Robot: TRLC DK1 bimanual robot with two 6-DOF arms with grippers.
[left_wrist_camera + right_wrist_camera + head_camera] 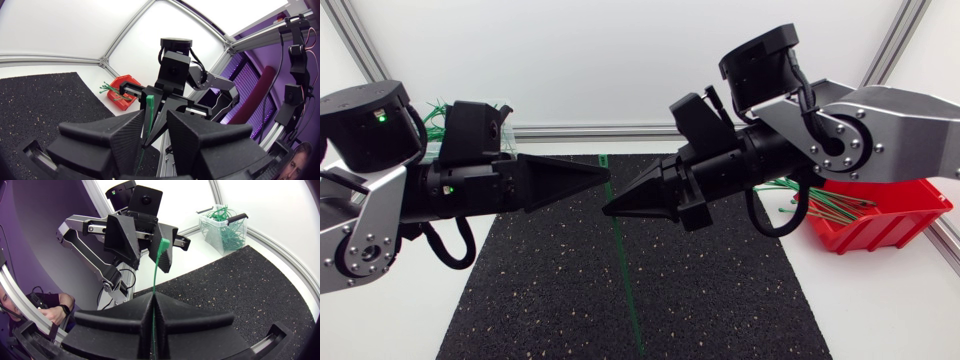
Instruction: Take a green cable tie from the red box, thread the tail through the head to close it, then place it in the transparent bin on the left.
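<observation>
The right gripper (152, 296) was closed on the green cable tie (158, 265), with both fingers pressed against it from two sides. From the fingertips the cable tie ran up past the left gripper's fingertips. Its other part hung down below the right fingertips. The left gripper's fingers stood apart. The cable tie's head end stuck out above their tips, close to one finger; contact could not be determined. Both grippers met tip to tip above the black mat (540, 300). The red box (865, 238), holding more green ties (825, 207), stood beside the mat, partly hidden below the right arm (880, 120). The transparent bin (209, 230) stood beyond the mat's far left corner, well apart from both grippers.
</observation>
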